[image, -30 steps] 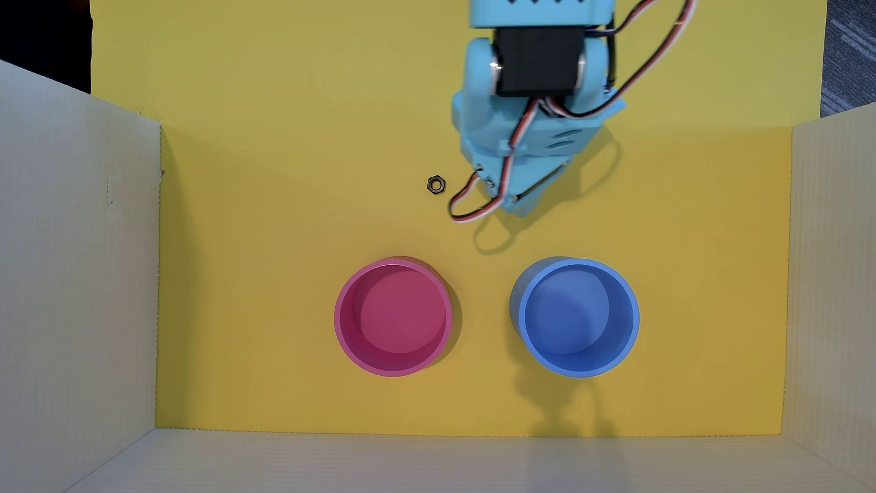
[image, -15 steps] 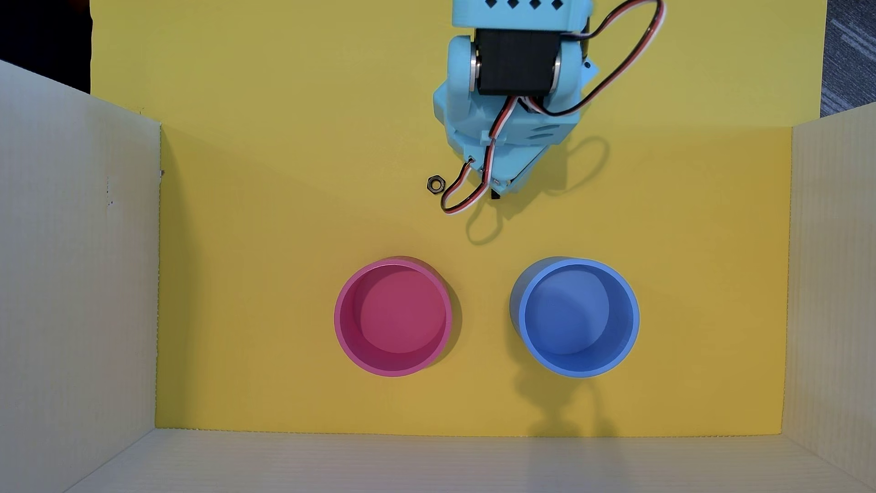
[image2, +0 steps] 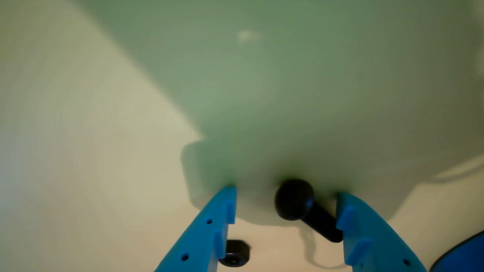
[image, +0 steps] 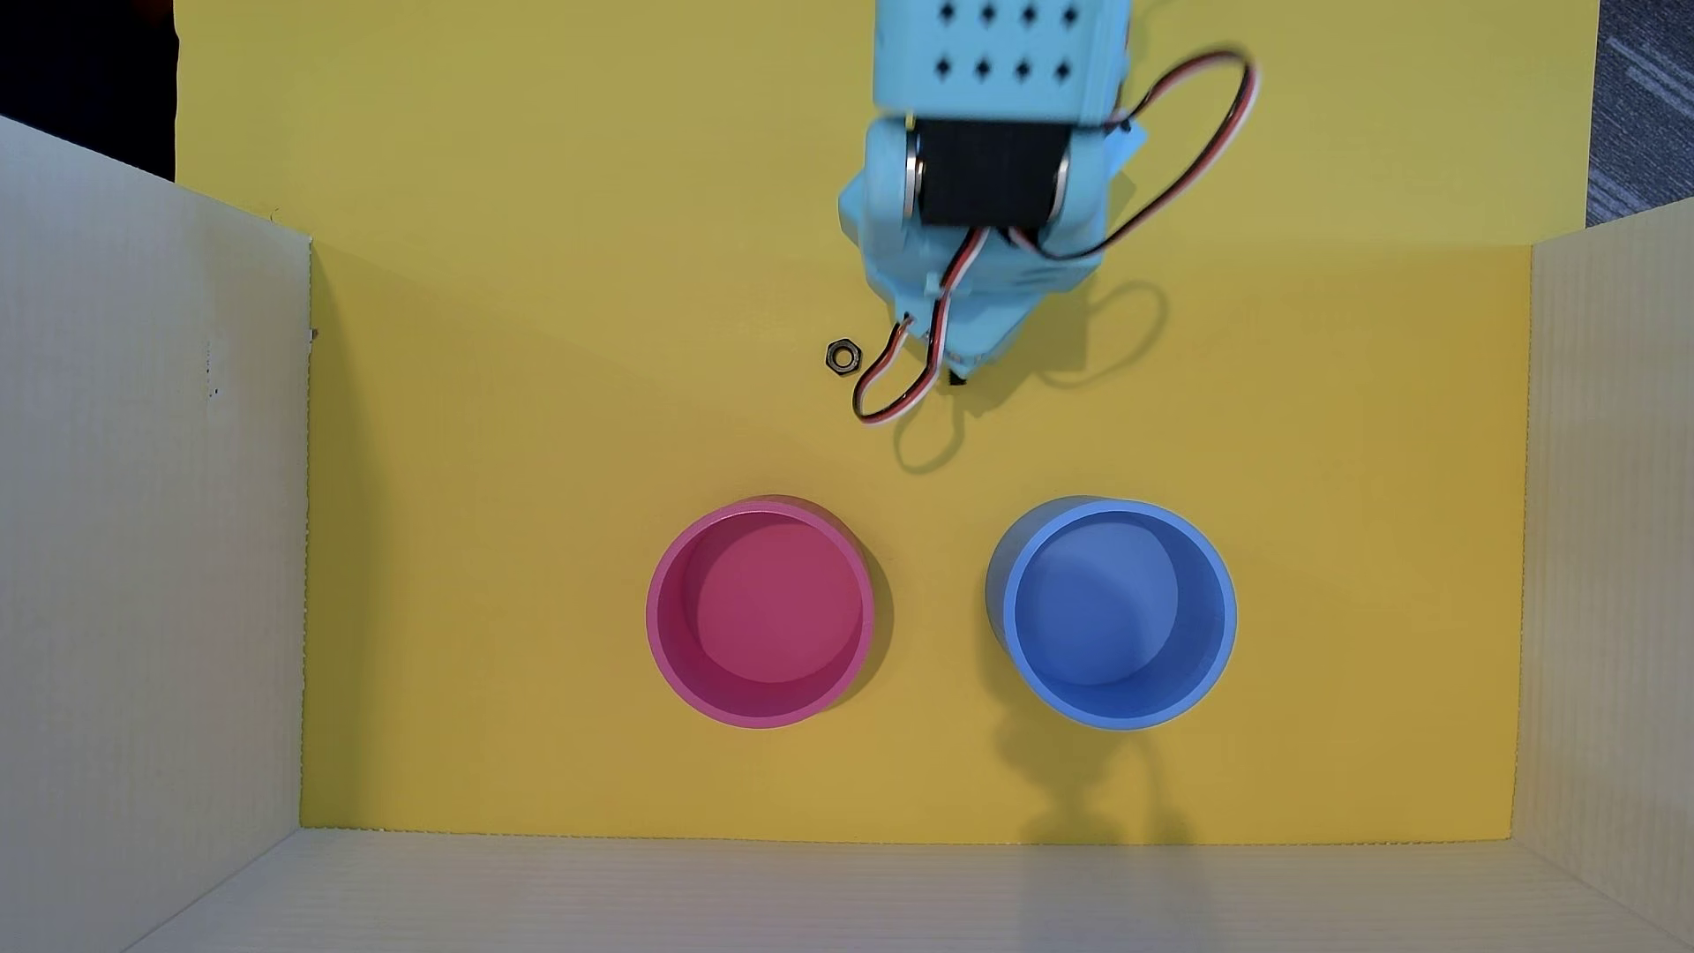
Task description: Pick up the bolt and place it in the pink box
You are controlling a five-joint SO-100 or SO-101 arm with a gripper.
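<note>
The black bolt (image2: pixel 298 206) lies on the floor between my blue fingers in the wrist view, its round head towards the camera's far side and its shaft end against the right finger (image2: pixel 372 236). My gripper (image2: pixel 285 192) is open around it, low over the floor. In the overhead view the gripper (image: pixel 961 371) points down from the light blue arm and hides nearly all of the bolt. The pink box (image: pixel 674 632) stands upright and empty, well below the gripper and to its left.
A small hexagonal nut (image: pixel 841 356) lies just left of the gripper; it also shows in the wrist view (image2: pixel 235 254) by the left finger. A blue round tub (image: pixel 1022 632) stands right of the pink one. White cardboard walls (image: pixel 147 550) enclose the yellow floor (image: pixel 513 440).
</note>
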